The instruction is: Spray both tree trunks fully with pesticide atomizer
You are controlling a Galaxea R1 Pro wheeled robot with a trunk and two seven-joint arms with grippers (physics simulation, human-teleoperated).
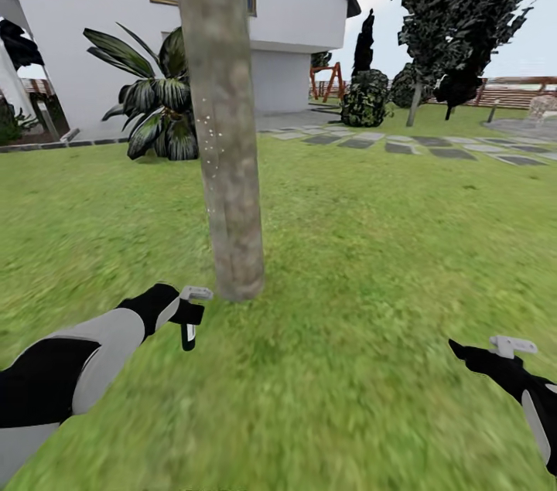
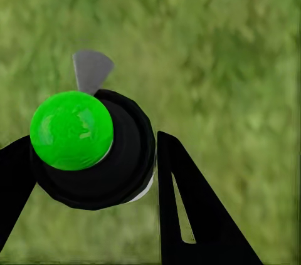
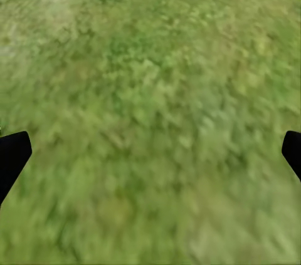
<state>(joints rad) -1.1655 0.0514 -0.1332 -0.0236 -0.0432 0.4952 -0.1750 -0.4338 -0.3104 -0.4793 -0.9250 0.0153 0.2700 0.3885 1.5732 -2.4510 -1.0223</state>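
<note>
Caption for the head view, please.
Left tool holds the pesticide atomizer beside the tree trunk.

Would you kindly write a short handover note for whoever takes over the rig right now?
Left gripper: shut on the pesticide atomizer, held low beside the base of the near tree trunk, spray head toward it.
Right gripper: open and empty, over the grass.
Done: atomizer is off the floor; a few pale spray specks show on the near trunk.
Left: whether this trunk is fully covered cannot be told; keep spraying it, then go to the second tree, far right by the fence.
</note>
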